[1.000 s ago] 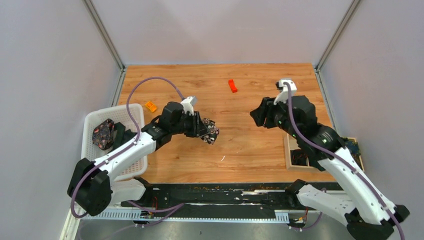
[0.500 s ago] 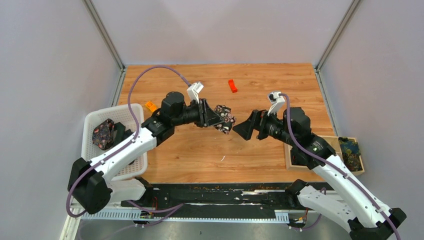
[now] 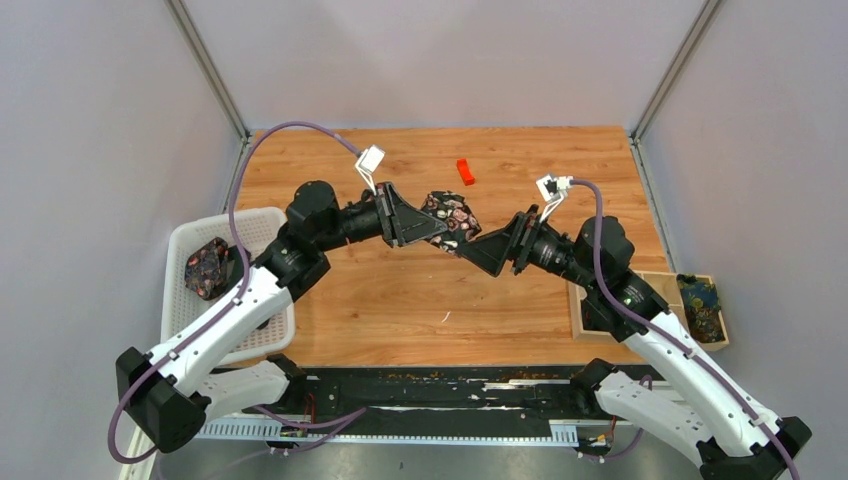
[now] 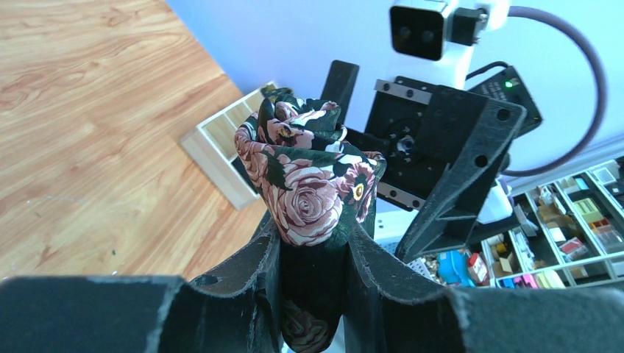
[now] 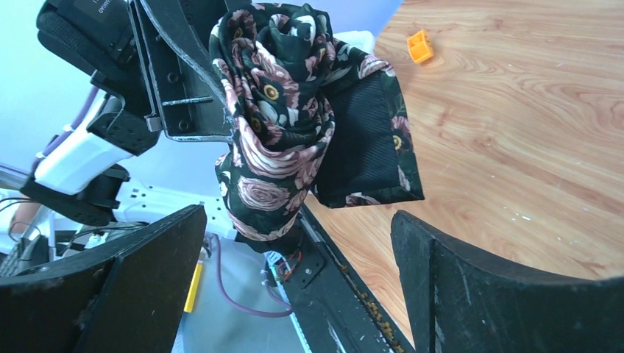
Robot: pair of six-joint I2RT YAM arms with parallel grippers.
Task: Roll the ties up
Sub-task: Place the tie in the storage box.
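Black rose-print tie [image 3: 450, 215], rolled into a tight bundle, held up off the counter [image 3: 400, 290] well to the right of the white basket [image 3: 190, 235]. Left gripper [image 3: 432, 218] is clamped narrow on the roll's lower end; in the left wrist view its fingers [image 4: 266, 254] press in on both sides of the dark fabric, and the pink roses of the tie [image 4: 309, 184] bulge out above them. One flat tail end sticks out sideways from the roll [image 5: 287, 110], its black ribbed lining showing. Right gripper [image 3: 490, 250] faces the roll from the side away from the basket, jaws spread wide. In the right wrist view its fingers [image 5: 154, 257] stand either side of the bundle with clear gaps, touching nothing. A second rolled tie [image 3: 206, 267], dark with reddish flowers, lies inside the basket. Red block [image 3: 464, 171] sits on the counter beyond the held tie, farther from the basket. Small orange block [image 5: 419, 45] shows on the wood in the right wrist view only. Wooden box [image 3: 582, 318] sits at the counter's edge opposite the basket, with a blue-yellow patterned tie [image 3: 700, 305] in its outer compartment. Small white lettering on the left arm's housing [image 5: 103, 7] is cut off at the frame edge, not readable.
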